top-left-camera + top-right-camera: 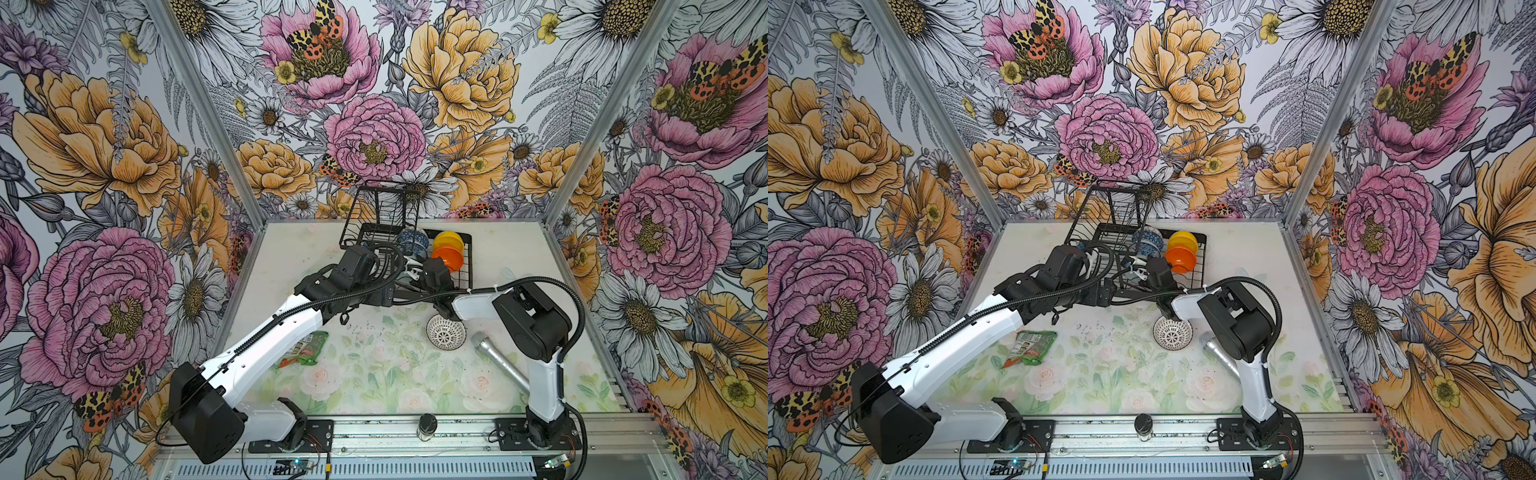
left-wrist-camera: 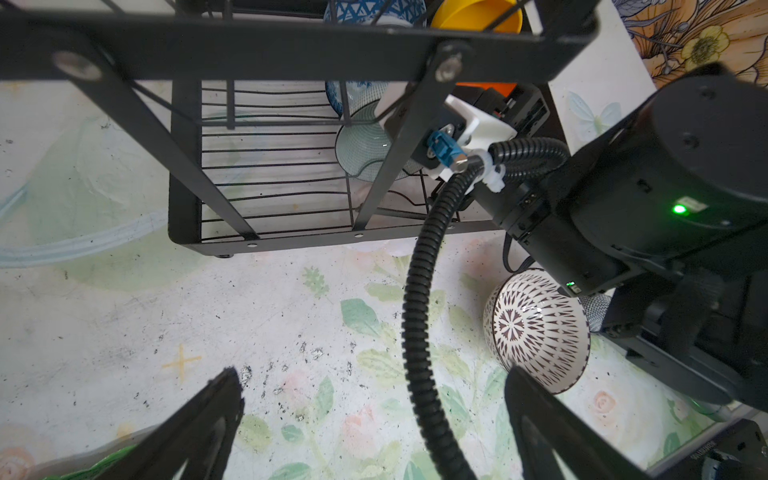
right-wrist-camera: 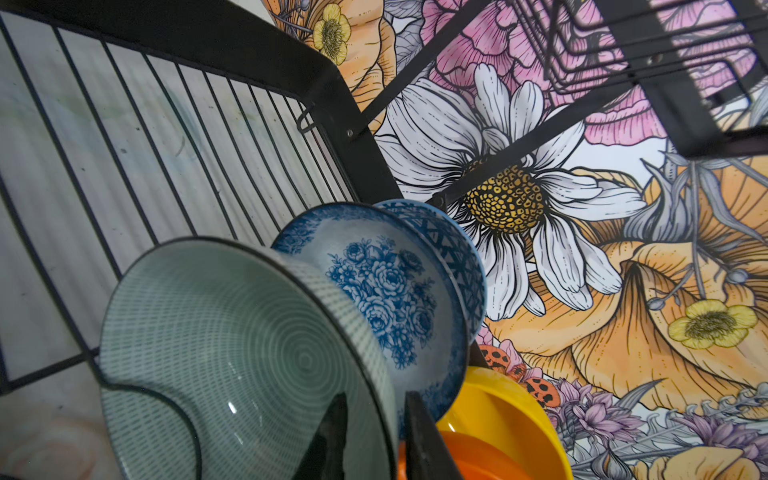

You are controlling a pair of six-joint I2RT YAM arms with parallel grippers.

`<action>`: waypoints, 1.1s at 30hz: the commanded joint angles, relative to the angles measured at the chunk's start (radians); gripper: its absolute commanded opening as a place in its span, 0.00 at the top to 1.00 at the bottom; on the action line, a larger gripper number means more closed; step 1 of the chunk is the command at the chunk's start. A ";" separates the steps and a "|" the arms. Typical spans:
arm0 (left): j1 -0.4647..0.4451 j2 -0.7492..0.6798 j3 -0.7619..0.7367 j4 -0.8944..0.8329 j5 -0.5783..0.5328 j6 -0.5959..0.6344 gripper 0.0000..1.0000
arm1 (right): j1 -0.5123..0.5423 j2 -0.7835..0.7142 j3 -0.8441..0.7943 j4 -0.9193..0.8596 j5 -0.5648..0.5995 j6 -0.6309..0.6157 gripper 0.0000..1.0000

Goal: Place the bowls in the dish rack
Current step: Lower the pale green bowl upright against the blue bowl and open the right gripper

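The black wire dish rack [image 1: 467, 266] stands at the back of the table. On edge in its lower tray are a blue geometric bowl [image 1: 411, 240], a white-and-blue floral bowl [image 3: 374, 282], a yellow bowl [image 1: 448, 239] and an orange bowl [image 1: 448, 257]. A pale mint bowl [image 3: 232, 332] leans in a slot in front of the floral one. My right gripper [image 3: 374, 399] straddles its rim, one finger inside and one outside, jaws slightly apart. The white bowl with dark lattice [image 1: 446, 332] sits on the table under the right arm. My left gripper [image 2: 374, 374] hangs open and empty above the table before the rack.
The rack's raised upper basket [image 1: 382, 216] overhangs its left half. A silver microphone [image 1: 496, 359] lies right of the lattice bowl. A green snack packet [image 1: 307, 348] lies under the left arm. A small dark-lidded jar [image 1: 427, 426] stands at the front edge. The right arm's cable [image 2: 415, 316] crosses between my left fingers.
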 commanded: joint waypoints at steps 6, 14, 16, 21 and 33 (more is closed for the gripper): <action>0.005 -0.023 0.013 0.007 -0.003 -0.012 0.01 | -0.003 -0.065 -0.007 0.001 0.025 0.007 0.66; 0.003 -0.027 0.009 0.009 -0.011 -0.012 0.01 | -0.003 -0.124 -0.033 -0.046 0.024 0.015 0.11; 0.001 -0.028 0.009 0.008 -0.010 -0.011 0.01 | -0.001 -0.141 -0.047 -0.047 0.032 0.013 0.08; -0.001 -0.025 0.014 0.010 -0.010 -0.003 0.01 | -0.002 -0.192 -0.094 -0.052 0.057 0.008 0.05; 0.006 -0.018 0.032 0.012 -0.016 0.030 0.01 | 0.017 -0.356 -0.206 -0.161 0.135 -0.019 0.02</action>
